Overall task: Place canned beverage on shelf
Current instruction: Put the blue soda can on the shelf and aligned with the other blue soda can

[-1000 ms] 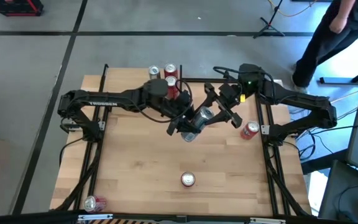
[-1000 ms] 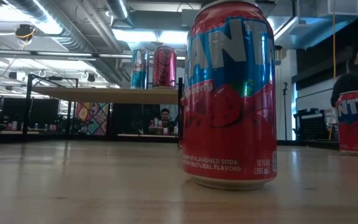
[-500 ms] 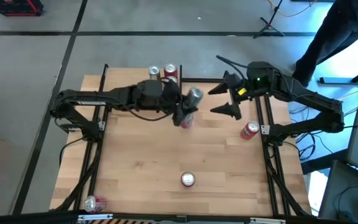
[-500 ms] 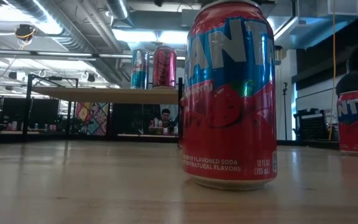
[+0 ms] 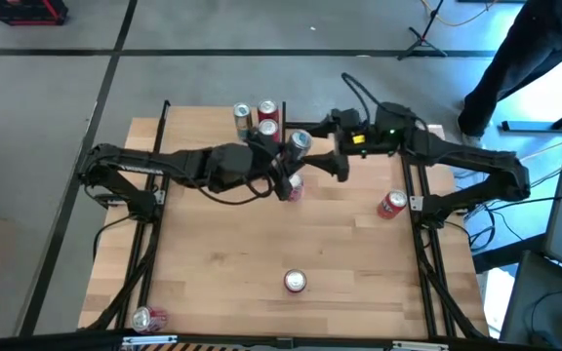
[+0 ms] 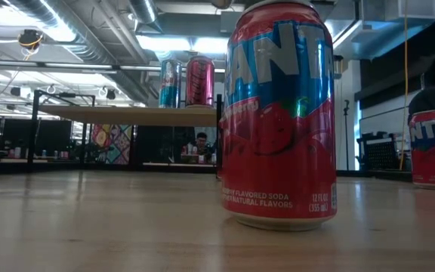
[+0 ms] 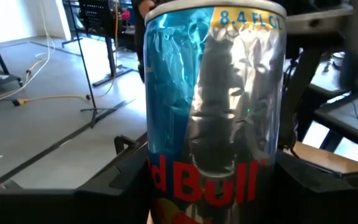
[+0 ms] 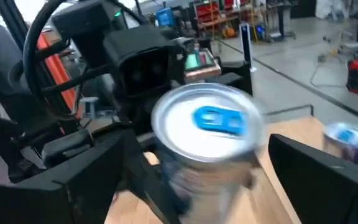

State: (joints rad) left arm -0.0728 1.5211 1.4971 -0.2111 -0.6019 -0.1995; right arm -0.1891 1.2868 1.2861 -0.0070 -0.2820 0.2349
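Observation:
A blue-and-silver slim can [image 5: 299, 142] stands upright in my left gripper [image 5: 287, 162], above the table just right of the shelf's right end; it fills the left wrist view [image 7: 215, 106]. The shelf [image 5: 203, 127], a light-wood board on black uprights at the far edge, carries three cans [image 5: 242, 114]; in the low view [image 6: 127, 115] two of them show. My right gripper [image 5: 334, 162] is open just right of the held can; in its wrist view its fingers [image 8: 92, 180] stand wide on either side of the can's top [image 8: 209, 123], apart from it. My left gripper pinches the can's lower wall [image 7: 166, 186] between its two fingers [image 7: 126, 186], one on each side. The fingers come roughly level from the table's left. The can stands upright, top up, lifted clear of the table.
A red can [image 5: 295, 282] stands near the table's near middle and looms in the low view [image 6: 278, 113]. Another red can [image 5: 391, 203] stands at the right, one [image 5: 292, 187] sits below my left gripper, one [image 5: 149, 318] stands at the near left corner. A person [image 5: 525, 49] stands beyond the far right.
My left gripper has carried the can from the table's middle toward the far edge and the shelf, turning it from tilted to upright. My right gripper has drawn back from the can toward the far right, opened wide, then come back toward the can.

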